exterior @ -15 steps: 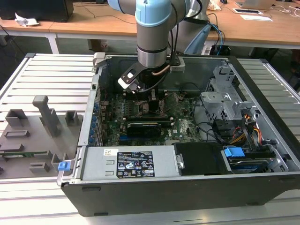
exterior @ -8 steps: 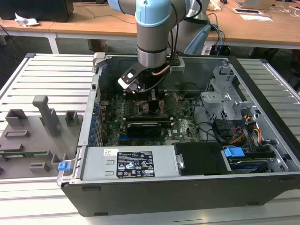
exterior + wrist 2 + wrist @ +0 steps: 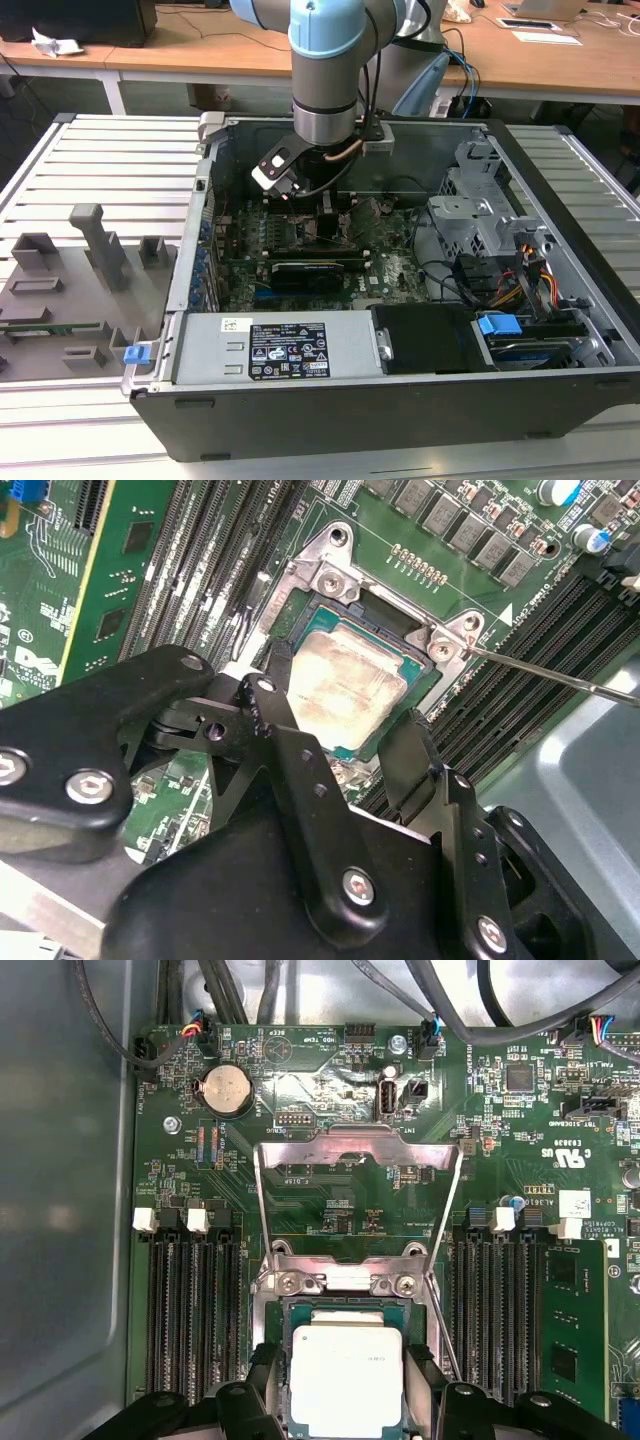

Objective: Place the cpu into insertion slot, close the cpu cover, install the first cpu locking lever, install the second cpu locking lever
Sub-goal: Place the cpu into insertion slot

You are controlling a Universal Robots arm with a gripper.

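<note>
Exterior view, from its left to its right: grey fixture blocks (image 3: 95, 250) stand on the slatted counter (image 3: 110, 150). Then comes the open computer case (image 3: 400, 410), with my arm (image 3: 325, 60) hanging into it above the green board. A metal drive cage (image 3: 480, 190) and a cable bundle sit at the far side.

First wrist view: the cpu (image 3: 346, 1385) lies flat in the insertion slot (image 3: 345, 1281), pale face up. My gripper (image 3: 345, 1355) is open around the cpu, one finger beside each of two opposite edges. The cpu cover (image 3: 300, 1150) is swung open on its hinge at the slot's edge, and bare board shows through its cut-out.

Second wrist view: the open gripper looks the same. A thin metal rod (image 3: 560, 675) runs from the slot's corner out over the memory slots (image 3: 560, 620).
</note>
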